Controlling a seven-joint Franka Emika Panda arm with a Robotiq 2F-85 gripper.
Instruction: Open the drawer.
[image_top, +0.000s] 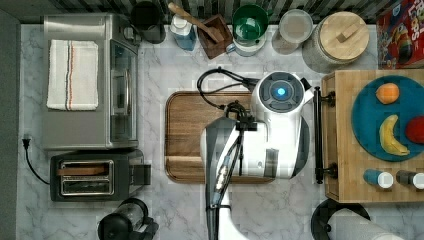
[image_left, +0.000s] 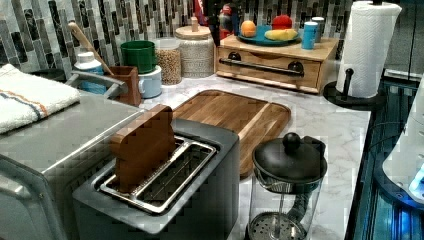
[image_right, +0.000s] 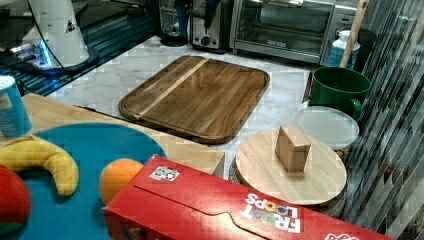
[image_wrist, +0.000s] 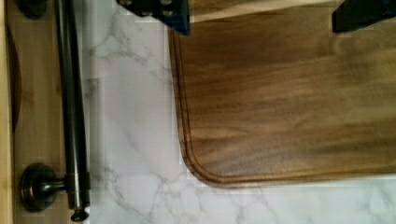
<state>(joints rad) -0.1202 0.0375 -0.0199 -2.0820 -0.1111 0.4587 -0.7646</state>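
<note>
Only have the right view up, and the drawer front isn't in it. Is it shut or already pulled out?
Observer: It looks shut. In the left view the drawer front sits flush in its box, with the black handle across it.
Operator: Gripper state?
Observer: The wrist view has the gripper open and holding nothing, above the edge of the brown tray.
Operator: Is it touching the handle?
Observer: No. The fingers are off it, and a strip of marble counter lies between the tray and the handle.
</note>
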